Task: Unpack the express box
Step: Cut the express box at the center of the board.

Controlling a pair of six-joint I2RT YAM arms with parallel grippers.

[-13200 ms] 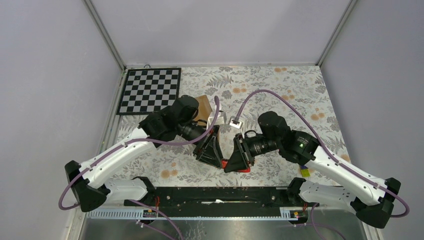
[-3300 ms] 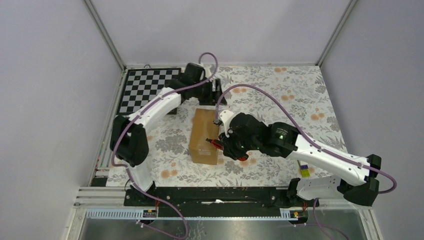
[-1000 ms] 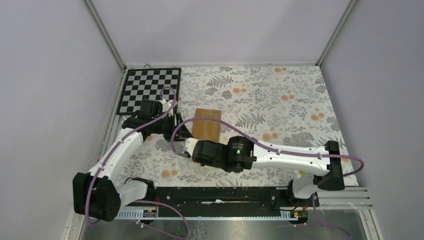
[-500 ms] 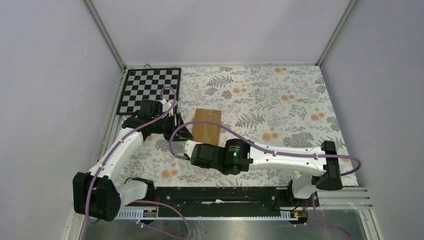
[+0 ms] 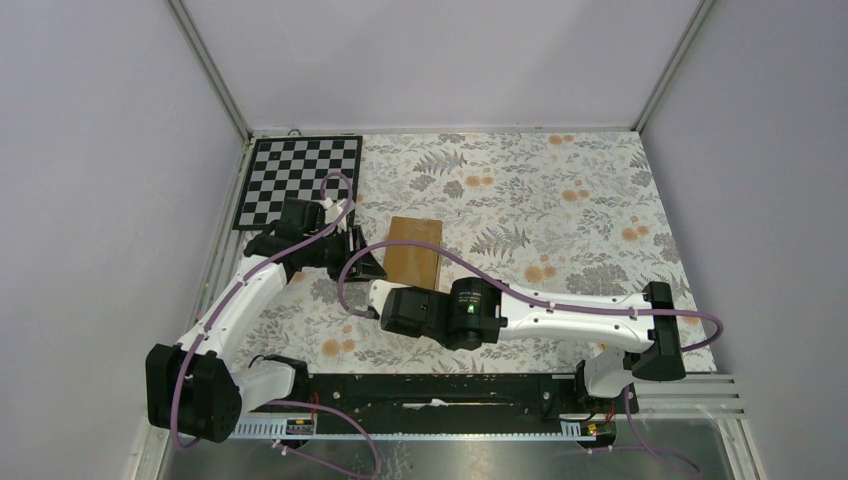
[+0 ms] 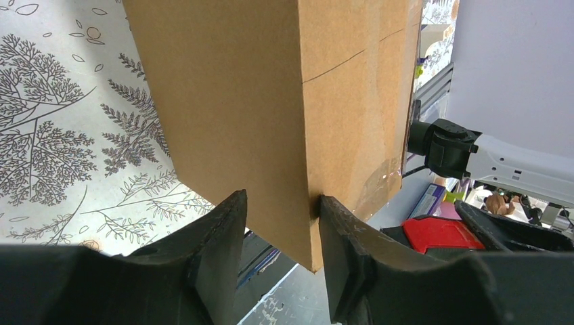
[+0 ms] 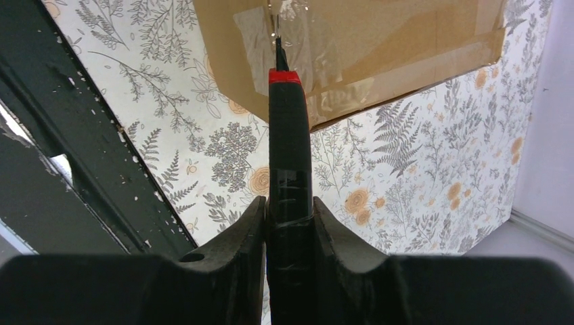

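Observation:
The express box (image 5: 415, 250) is a plain brown carton lying flat on the floral table, with clear tape on its near end (image 7: 291, 40). My left gripper (image 5: 368, 262) is at its left side; in the left wrist view the gripper (image 6: 281, 196) straddles a corner edge of the box (image 6: 271, 101), with both fingertips against the cardboard. My right gripper (image 5: 408, 292) sits at the box's near end. In the right wrist view it (image 7: 289, 200) is shut on a black, red-tipped cutter (image 7: 289, 135). The blade tip touches the taped seam.
A chessboard mat (image 5: 300, 180) lies at the back left. A small yellow and purple object (image 5: 607, 343) sits by the right arm's base. A black rail (image 5: 430, 390) runs along the near edge. Grey walls enclose the table.
Since 3.3 s ago the left arm came from the far side to the box's left side, and the right arm swung to its near end. In the last half second nothing visibly moved.

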